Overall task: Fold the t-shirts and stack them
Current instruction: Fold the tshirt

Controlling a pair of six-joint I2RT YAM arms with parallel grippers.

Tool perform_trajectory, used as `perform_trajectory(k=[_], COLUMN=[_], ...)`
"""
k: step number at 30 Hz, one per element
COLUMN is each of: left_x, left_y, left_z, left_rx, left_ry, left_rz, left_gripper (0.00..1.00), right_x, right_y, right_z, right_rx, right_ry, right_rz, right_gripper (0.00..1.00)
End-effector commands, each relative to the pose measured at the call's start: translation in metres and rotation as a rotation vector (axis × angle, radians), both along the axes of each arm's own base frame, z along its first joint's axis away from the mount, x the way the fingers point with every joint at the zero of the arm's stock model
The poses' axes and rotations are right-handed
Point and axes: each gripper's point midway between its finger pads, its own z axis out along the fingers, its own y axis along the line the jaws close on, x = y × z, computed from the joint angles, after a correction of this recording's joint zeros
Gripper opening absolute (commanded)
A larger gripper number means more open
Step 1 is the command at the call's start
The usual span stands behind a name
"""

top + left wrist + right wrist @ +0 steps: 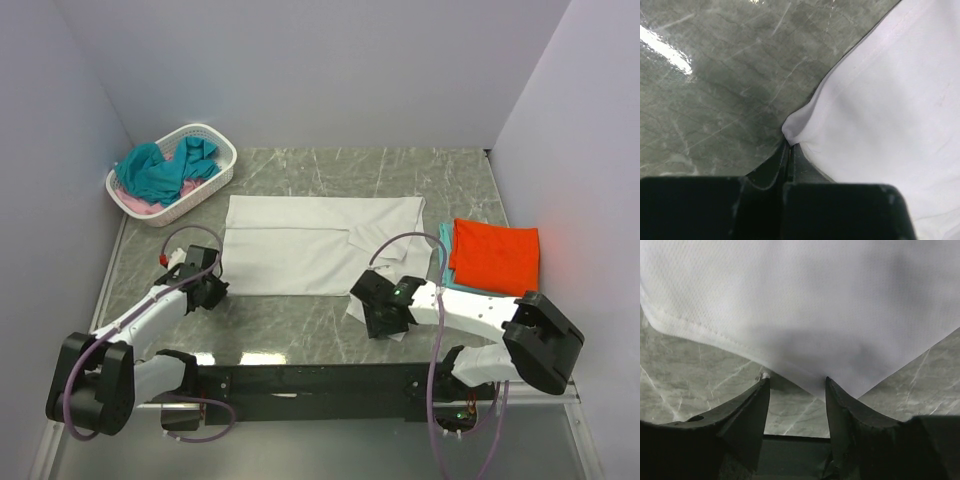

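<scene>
The white t-shirt (320, 245) lies spread flat across the middle of the table. My left gripper (213, 283) is at its near left corner, shut on a pinch of the white cloth (880, 100) at the fingertips (790, 142). My right gripper (380, 318) hovers over the shirt's near right corner. Its jaws (795, 382) stand apart, with the pointed corner of the white cloth (800, 305) between the tips and marble showing below. A folded orange-red t-shirt (495, 255) rests at the right on a teal one (443, 245).
A white perforated basket (215, 135) stands at the back left, holding crumpled teal shirts (160, 170) and a pink one (135, 203). White walls close in the table on the left, back and right. The arm bases run along the near edge.
</scene>
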Motion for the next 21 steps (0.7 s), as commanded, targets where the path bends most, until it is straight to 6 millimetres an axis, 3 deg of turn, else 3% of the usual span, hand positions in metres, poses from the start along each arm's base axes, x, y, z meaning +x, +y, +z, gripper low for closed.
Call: perform_trajectory(k=[1,6,9,11,17,21], left_x=[0.000,0.004,0.007,0.009,0.017,0.022], left_y=[0.007,0.005,0.005,0.004,0.003,0.001], left_z=[-0.003,0.000,0.002,0.004,0.012,0.015], left_rx=[0.040,0.032,0.035,0.037,0.042,0.043], left_ry=[0.024,0.019,0.007,0.007,-0.012,-0.015], left_rz=[0.005,0.000,0.001,-0.006,-0.016,-0.032], left_gripper=[0.01,0.01,0.01,0.01,0.01,0.01], right_x=[0.009,0.012,0.016,0.018,0.029,0.048], right_y=[-0.008,-0.012,-0.014,-0.011,-0.006,-0.004], right_z=[-0.004,-0.004,-0.004,-0.002,0.016,0.040], right_rx=[-0.019,-0.012,-0.013,0.002,0.026,0.037], right_ry=[-0.021,-0.005,-0.006,-0.009,-0.066,-0.161], right_rz=[-0.008,-0.001,-0.001,0.007,0.008,-0.032], right_gripper=[0.49,0.34,0.18,0.00,0.00,0.00])
